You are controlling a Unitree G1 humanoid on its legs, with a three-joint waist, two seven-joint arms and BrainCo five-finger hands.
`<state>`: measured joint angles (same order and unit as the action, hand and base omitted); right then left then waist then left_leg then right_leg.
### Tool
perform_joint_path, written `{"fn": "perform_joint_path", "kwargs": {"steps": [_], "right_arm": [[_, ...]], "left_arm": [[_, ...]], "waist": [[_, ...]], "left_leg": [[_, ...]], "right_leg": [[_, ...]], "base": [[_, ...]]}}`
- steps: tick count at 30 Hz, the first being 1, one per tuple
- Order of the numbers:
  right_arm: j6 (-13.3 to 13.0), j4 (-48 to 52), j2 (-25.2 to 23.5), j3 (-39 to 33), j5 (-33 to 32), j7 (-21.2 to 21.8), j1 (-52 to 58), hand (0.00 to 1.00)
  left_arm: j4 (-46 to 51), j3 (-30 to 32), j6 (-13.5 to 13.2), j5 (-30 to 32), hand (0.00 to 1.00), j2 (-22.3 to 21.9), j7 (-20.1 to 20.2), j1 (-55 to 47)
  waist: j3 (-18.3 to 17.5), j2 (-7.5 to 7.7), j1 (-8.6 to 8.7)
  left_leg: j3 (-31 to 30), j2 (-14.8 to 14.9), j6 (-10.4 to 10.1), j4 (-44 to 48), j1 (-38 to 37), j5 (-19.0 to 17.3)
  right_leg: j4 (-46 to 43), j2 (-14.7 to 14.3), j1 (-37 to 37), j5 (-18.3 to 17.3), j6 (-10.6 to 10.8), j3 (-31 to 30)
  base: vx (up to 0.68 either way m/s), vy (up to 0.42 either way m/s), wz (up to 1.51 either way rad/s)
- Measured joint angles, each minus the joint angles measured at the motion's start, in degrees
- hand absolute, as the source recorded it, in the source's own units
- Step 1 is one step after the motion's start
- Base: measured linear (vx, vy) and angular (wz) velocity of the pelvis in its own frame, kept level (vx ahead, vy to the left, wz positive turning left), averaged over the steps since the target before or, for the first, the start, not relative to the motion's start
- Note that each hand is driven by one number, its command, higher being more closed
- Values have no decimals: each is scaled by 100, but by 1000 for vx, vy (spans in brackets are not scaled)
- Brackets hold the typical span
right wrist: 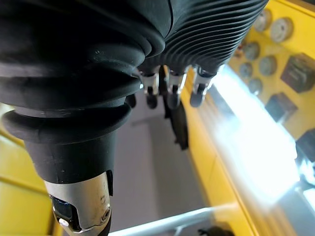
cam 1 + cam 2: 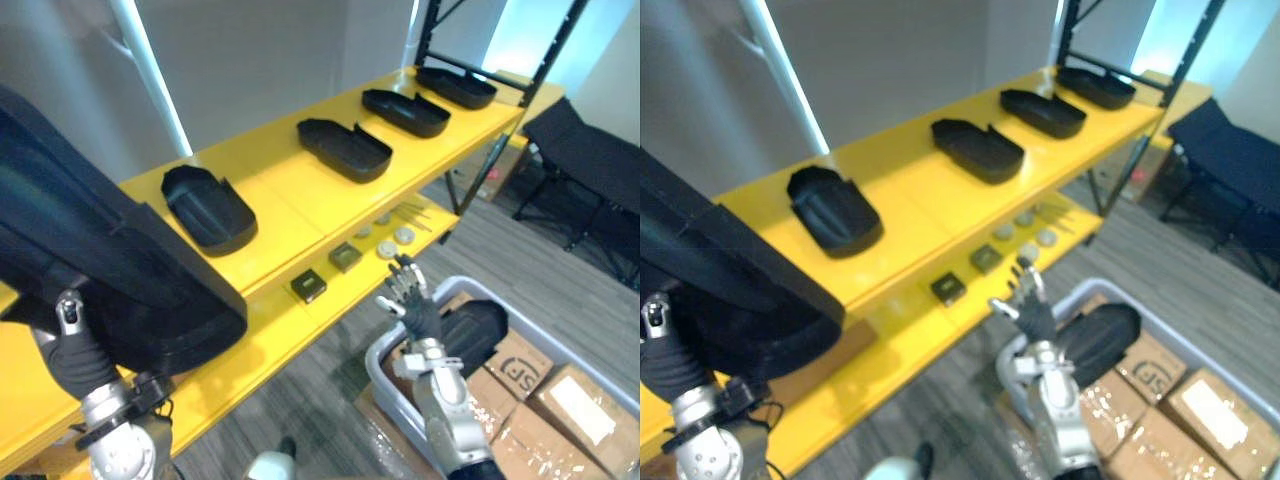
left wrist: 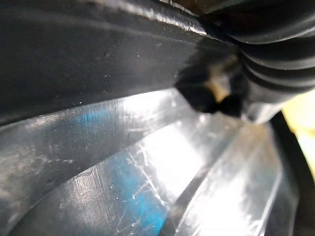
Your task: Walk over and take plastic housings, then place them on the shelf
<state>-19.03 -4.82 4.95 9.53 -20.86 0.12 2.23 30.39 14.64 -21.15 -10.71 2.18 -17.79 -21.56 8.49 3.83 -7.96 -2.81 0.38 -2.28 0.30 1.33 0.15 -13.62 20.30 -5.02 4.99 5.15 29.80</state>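
Large black moulded-plastic housing (image 2: 120,260) carried at 8 o'clock, judged staged for the yellow shelf (image 2: 290,210) beside four black housings (image 2: 343,148) | left hand (image 2: 75,350) covered by load, grasp cannot be told | right hand (image 2: 412,300) at 5 o'clock, released, poised above grey bin (image 2: 385,365).

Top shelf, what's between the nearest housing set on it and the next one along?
Nothing: the top shelf between the nearest housing and the next housing is bare yellow board, in both eye views.
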Motion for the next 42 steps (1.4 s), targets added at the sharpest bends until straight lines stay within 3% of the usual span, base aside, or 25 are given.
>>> {"fn": "perform_joint_path", "kwargs": {"steps": [1, 2, 4, 10, 15, 18, 21, 24, 25, 26, 27, 28, 29, 30, 31, 32, 33, 35, 37, 39, 40, 42], "right_arm": [[0, 36, 11, -186, 34, 12, -1, 0], [3, 80, 73, -305, 38, 14, 3, 0], [5, 198, 223, -430, 114, 17, -47, 0], [49, 396, 397, -783, 108, 6, 18, 0], [15, 621, 419, -945, 15, 70, 40, 0], [-48, 620, 419, -867, -188, 360, -58, 0], [-90, 424, 456, -742, -319, 530, -483, 0], [-78, -57, 569, -569, -318, 595, -857, 0], [-79, -218, 627, -546, -316, 580, -884, 0], [-83, -326, 676, -625, -319, 586, -879, 0], [-88, -355, 679, -712, -336, 588, -890, 0], [-88, -417, 679, -804, -433, 564, -927, 0], [-88, -419, 676, -822, -434, 520, -925, 0], [-92, -306, 668, -860, -497, 451, -811, 0], [-92, -254, 667, -878, -535, 451, -752, 0], [-94, -61, 644, -950, -544, 449, -555, 0], [-96, 19, 628, -1085, -542, 451, -431, 0], [-93, 19, 472, -1168, -539, 449, -285, 0], [-93, 11, 366, -1168, -504, 452, -187, 0], [-109, 15, 314, -1162, -360, 386, -191, 0], [-127, 13, 313, -1162, -257, 277, -185, 0], [-172, 13, 305, -1175, -270, 197, -152, 0]], "left_arm": [[-35, -11, 1, -5, 100, 41, -3, 153], [-124, -13, 0, -20, 100, 164, -15, 393], [-316, -21, 1, -19, 100, 273, -50, 723], [-350, -394, 5, 8, 100, 168, 12, 754], [-410, -606, 3, 74, 100, 180, -5, 809], [-708, -663, 34, 284, 100, 189, -112, 856], [-942, -661, 270, 264, 100, 171, -219, 687], [-950, -522, 344, 180, 100, 53, 40, 337], [-953, -466, 462, 207, 100, -13, 166, 222], [-950, -437, 510, 214, 100, -63, 263, 76], [-950, -429, 513, 180, 100, -50, 304, 70], [-950, -386, 507, 156, 100, -35, 339, 70], [-955, -369, 508, 161, 100, -36, 338, 68], [-955, -389, 500, 184, 100, -34, 379, 102], [-956, -404, 500, 184, 100, -33, 406, 121], [-955, -444, 496, 179, 100, -32, 542, 186], [-967, -492, 503, 183, 100, -18, 640, 197], [-991, -637, 508, 174, 100, 87, 707, 285], [-1037, -825, 514, 177, 100, 137, 754, 327], [-1044, -842, 514, 175, 100, 168, 774, 232], [-1044, -841, 512, 176, 100, 180, 793, 141], [-1045, -833, 513, 175, 100, 188, 854, 113]], "waist": [[33, -55, 125], [33, -54, 226], [16, 31, 204], [139, -198, 253], [137, -192, 309], [151, -222, 348], [283, -422, 332], [464, -746, 146], [495, -823, 71], [457, -818, 78], [453, -826, 70], [471, -794, 32], [476, -779, 37], [434, -794, 111], [411, -807, 130], [346, -896, 215], [244, -1006, 315], [127, -742, 439], [88, -587, 453], [72, -579, 446], [37, -646, 415], [16, -687, 417]], "left_leg": [[-155, 46, 27, 1, 75, 43], [-325, 61, 26, 14, 186, 85], [-399, -10, -13, 45, 284, 115], [-416, 104, -141, 10, 220, 193], [-288, 118, -262, -171, 80, 278], [-358, 116, -317, -112, 97, 328], [-678, 122, -333, 396, 306, 316], [-749, 220, -334, 899, 534, 329], [-741, 216, -299, 759, 591, 612], [-271, 256, -8, 648, 699, 645], [61, 273, 190, 1068, 918, 442], [680, 327, 683, 1976, 1195, 30], [1008, 368, 740, 2347, 1207, -152], [1794, 700, 652, 3120, 1047, -758], [1883, 784, 652, 3191, 1016, -831], [2174, 1095, 570, 3271, 945, -1029], [2414, 998, 477, 3036, 930, -1101], [2151, 412, 356, 1949, 743, -929], [1906, -87, 377, 843, 437, -450], [2166, -178, 362, 462, 211, -373], [2153, -277, 454, 280, 125, -182], [2053, -361, 488, 100, 98, -36]], "right_leg": [[-117, -72, 100, -182, -68, -314], [90, -347, 79, -560, -169, -687], [549, -553, -47, -529, -149, -624], [840, -750, -298, -631, 11, -652], [835, -724, -301, -915, 139, -805], [708, -717, -314, -1150, 244, -806], [506, -808, -462, -1285, 241, -618], [359, -1082, -668, -1499, 62, -436], [326, -1131, -645, -1604, -88, -307], [327, -1080, -599, -1572, -122, 101], [284, -1019, -562, -1536, -63, 317], [194, -863, -491, -1500, -53, 575], [186, -783, -497, -1442, -27, 652], [144, -605, -562, -1336, 81, 946], [122, -585, -557, -1330, 93, 991], [-34, -527, -564, -1323, 104, 1238], [-195, -528, -490, -1363, 67, 1281], [83, -433, -475, -1420, 23, 1208], [356, -445, -535, -1398, -43, 1197], [571, -439, -659, -1205, -6, 1129], [659, -419, -744, -1064, 138, 1115], [730, -425, -778, -984, 161, 1104]], "base": [[74, -54, 71], [54, -83, 79], [32, -125, 40], [-3, -88, 8], [-73, -54, -15], [-117, -69, 10], [-122, -68, 51], [-198, -78, 76], [-285, -58, 121], [-280, -28, 134], [-277, 2, 131], [-153, 6, 92], [-193, 45, 113], [-79, 54, 80], [-110, 122, 109], [-33, 151, 107], [-35, 247, 139], [-13, 242, 121], [-64, 125, 107], [-62, 99, 67], [-34, 97, 41], [-22, 61, 39]]}}
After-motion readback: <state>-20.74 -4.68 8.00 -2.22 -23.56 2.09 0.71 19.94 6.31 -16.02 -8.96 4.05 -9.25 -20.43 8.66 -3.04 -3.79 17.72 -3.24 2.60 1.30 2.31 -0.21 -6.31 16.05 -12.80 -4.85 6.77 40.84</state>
